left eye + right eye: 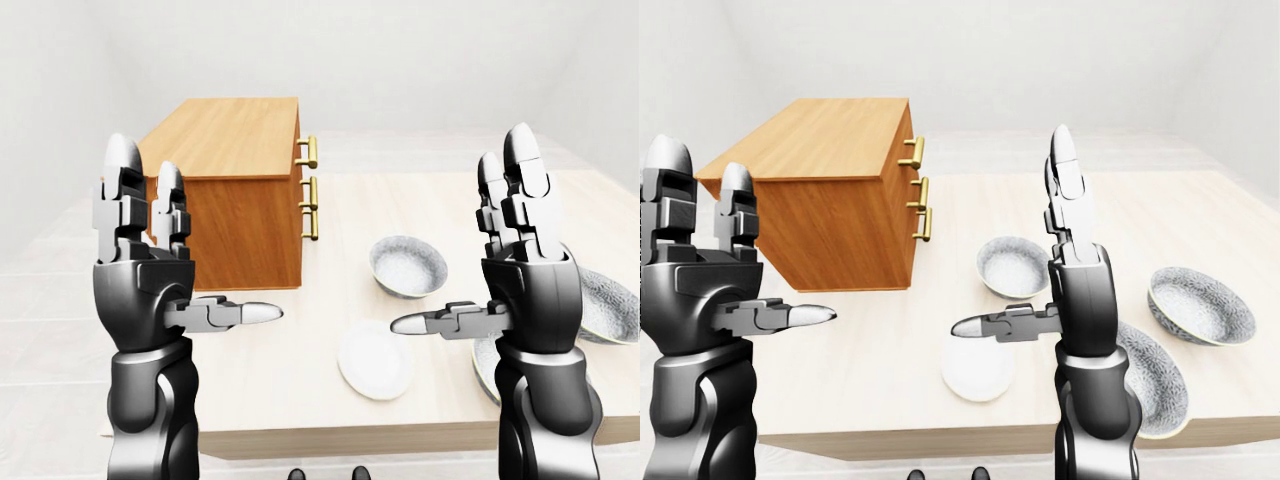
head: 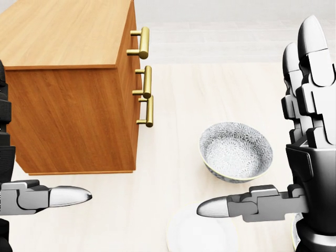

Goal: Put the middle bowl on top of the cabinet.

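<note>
A wooden cabinet (image 1: 235,140) with brass handles (image 2: 143,43) stands on the left of the pale table (image 1: 430,200). Three grey patterned bowls lie right of it: a small one (image 2: 235,151) nearest the cabinet, a wide one (image 1: 1160,380) partly behind my right arm, and another (image 1: 1200,305) at the far right. My left hand (image 1: 175,275) and right hand (image 1: 485,270) are both raised and open, fingers up and thumbs pointing inward. Both stay above the near table edge and hold nothing.
A white plate (image 1: 375,358) lies flat between the hands near the table's near edge, below the small bowl. The cabinet's flat top (image 2: 63,37) carries nothing. White floor and walls surround the table.
</note>
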### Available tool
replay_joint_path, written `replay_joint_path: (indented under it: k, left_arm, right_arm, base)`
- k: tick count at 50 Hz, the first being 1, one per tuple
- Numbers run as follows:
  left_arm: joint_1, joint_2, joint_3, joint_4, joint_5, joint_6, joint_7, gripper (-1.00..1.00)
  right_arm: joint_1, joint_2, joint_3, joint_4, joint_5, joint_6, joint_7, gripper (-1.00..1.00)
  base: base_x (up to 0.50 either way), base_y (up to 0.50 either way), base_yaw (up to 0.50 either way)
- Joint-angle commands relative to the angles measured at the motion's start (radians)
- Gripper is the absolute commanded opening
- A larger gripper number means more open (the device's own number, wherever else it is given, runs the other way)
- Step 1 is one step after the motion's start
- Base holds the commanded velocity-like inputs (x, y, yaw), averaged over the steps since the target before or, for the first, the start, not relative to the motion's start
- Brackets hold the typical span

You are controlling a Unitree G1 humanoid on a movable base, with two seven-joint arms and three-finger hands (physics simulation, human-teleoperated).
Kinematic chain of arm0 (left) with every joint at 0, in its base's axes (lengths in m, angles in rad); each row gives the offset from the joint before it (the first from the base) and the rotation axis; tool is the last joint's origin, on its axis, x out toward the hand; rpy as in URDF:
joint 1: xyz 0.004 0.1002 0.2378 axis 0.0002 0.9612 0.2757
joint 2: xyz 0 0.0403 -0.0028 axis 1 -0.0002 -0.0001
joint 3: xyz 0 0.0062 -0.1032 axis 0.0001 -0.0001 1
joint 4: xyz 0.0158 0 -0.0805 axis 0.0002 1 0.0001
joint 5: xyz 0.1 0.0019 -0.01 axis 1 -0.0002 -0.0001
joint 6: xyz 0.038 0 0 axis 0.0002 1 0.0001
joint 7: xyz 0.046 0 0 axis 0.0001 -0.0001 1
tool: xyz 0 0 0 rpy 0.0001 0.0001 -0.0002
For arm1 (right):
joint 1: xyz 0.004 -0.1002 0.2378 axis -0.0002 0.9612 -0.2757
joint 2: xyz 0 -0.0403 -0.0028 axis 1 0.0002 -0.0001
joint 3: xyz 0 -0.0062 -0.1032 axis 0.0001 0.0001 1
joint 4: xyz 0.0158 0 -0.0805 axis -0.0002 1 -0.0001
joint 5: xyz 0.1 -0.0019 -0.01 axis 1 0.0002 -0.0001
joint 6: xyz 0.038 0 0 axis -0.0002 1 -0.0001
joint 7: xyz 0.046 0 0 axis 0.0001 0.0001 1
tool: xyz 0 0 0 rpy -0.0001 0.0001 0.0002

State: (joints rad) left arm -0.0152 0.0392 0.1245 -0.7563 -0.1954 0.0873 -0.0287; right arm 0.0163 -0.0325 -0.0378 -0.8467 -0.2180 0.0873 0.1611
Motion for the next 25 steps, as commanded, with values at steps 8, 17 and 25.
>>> replay_joint_path:
  k: [8, 17, 25]
  left_arm:
    - [0.012, -0.006, -0.004, 0.011, -0.001, 0.0, -0.007, 1.0]
    - [0.013, -0.004, -0.001, 0.01, -0.006, 0.0, -0.009, 1.0]
    - [0.01, -0.002, 0.0, 0.01, -0.005, 0.0, -0.009, 1.0]
  right_arm:
    - [0.009, 0.002, -0.003, 0.002, 0.004, 0.0, 0.002, 1.0]
    - [0.015, 0.004, 0.003, 0.007, 0.001, 0.0, 0.002, 1.0]
    - [0.016, 0.003, 0.002, 0.004, 0.006, 0.0, 0.007, 1.0]
  base:
    - [0.29, 0.0, 0.0]
    - [0.28, 0.0, 0.0]
    - [0.28, 0.0, 0.0]
